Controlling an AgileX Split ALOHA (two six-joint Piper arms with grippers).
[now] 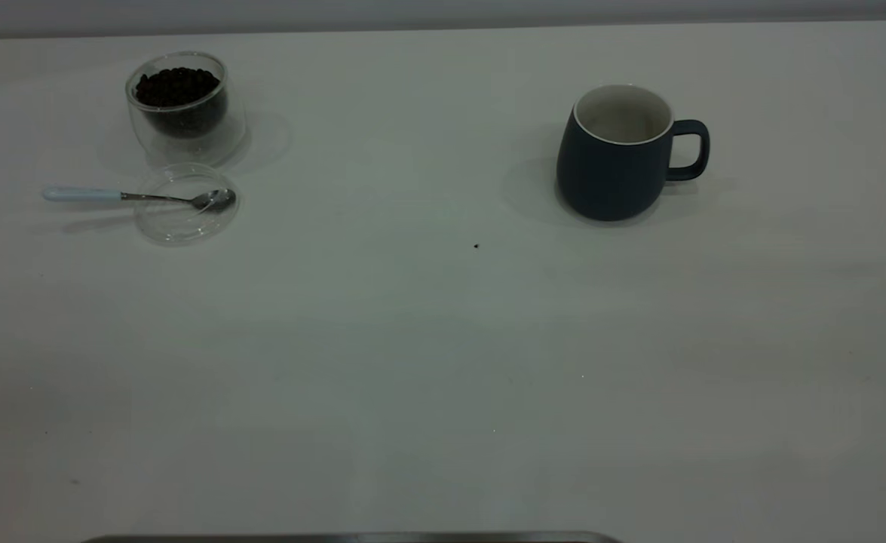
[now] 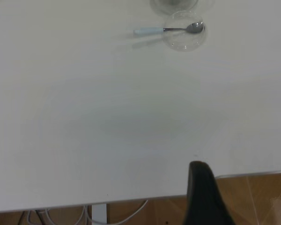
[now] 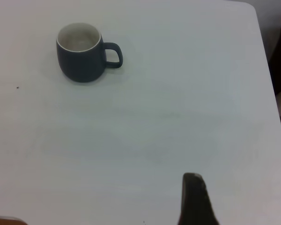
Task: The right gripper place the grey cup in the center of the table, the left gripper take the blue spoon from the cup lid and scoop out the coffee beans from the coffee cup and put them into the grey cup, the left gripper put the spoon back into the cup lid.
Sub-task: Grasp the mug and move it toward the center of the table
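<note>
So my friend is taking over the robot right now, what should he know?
Left gripper: parked by the near table edge, holding nothing.
Right gripper: parked over the table, holding nothing.
The grey cup stands empty on the right side, not yet in the center.
The blue spoon lies across the cup lid, just in front of the coffee cup full of coffee beans.
Nothing is done yet. Left: move the cup, scoop the beans, return the spoon.

A robot test bench in a lab-like room: a plain white surface [image 1: 412, 362] with only a few props set out, bare of household clutter. Past its edge in the left wrist view, loose white cables [image 2: 84, 216] hang above a wood-toned floor [image 2: 253, 197].
</note>
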